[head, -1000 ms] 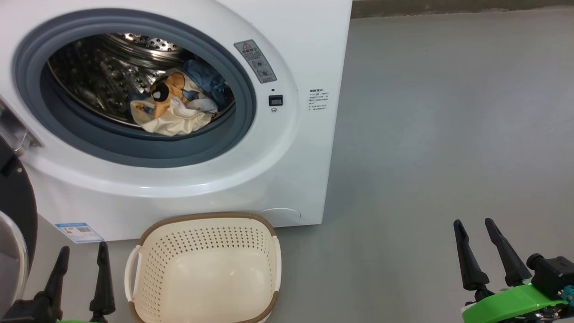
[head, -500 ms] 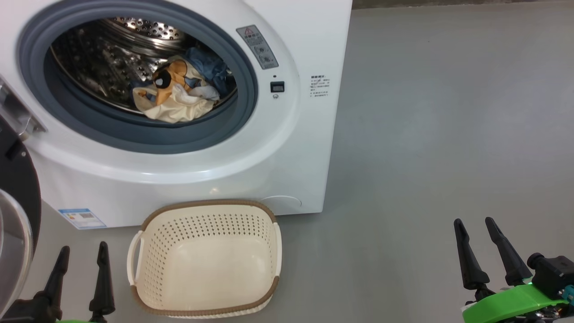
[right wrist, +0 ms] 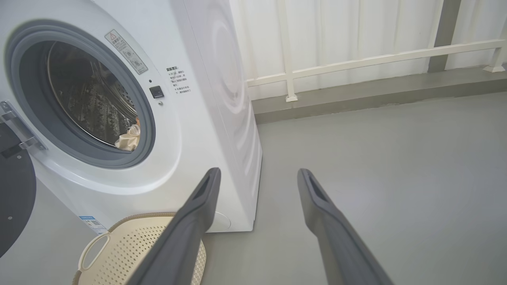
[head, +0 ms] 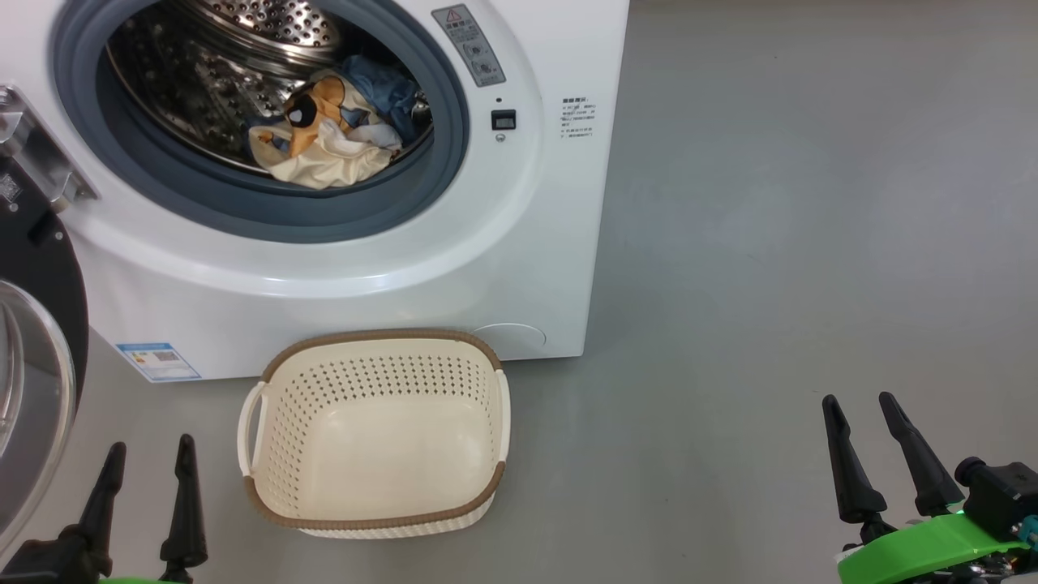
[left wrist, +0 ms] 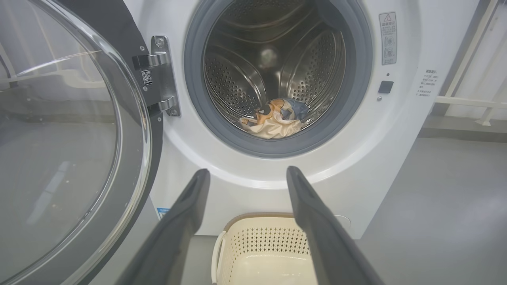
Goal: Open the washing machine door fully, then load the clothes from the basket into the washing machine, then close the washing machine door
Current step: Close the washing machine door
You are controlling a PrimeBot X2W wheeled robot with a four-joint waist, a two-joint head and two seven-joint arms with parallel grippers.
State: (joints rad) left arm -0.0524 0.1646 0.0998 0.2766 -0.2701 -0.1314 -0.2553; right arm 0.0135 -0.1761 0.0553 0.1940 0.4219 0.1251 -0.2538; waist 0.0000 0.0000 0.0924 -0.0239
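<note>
1. The floor [head: 770,243] is a smooth, matt grey surface with faint paler patches. It stretches wide to the right of the washing machine [head: 454,268].
2. In the right wrist view a white panelled wall [right wrist: 356,23] closes the room behind the machine. A white rail [right wrist: 356,61] on slim posts crosses the wall, and a darker grey kerb [right wrist: 356,99] runs along its foot.
3. The washing machine stands on the floor. A grey rubber ring [head: 243,219] frames its steel perforated drum [left wrist: 253,59], and a blue label [head: 158,361] sits low on its front.
4. The washing machine door [left wrist: 59,150] hangs wide open at the robot's left. It is carried by a steel hinge [left wrist: 162,75], with its glass bowl turned out towards the room.
5. The clothes [head: 324,154] lie in a heap at the bottom of the drum, just behind the rubber ring. A cream piece is in front, with orange-brown print and blue fabric behind it.
6. The basket [head: 381,381] stands upright on the floor just in front of the machine's lower edge, to the right of the blue label. Its smooth cream bottom shows in full.
7. The left gripper [head: 153,443] sits low at the lower left, between the door and the basket. Its two dark fingers are spread apart.
8. The right gripper [head: 856,397] is at the lower right above bare floor, well apart from the basket. Its fingers are likewise spread, above a green wrist part [head: 924,547].
</note>
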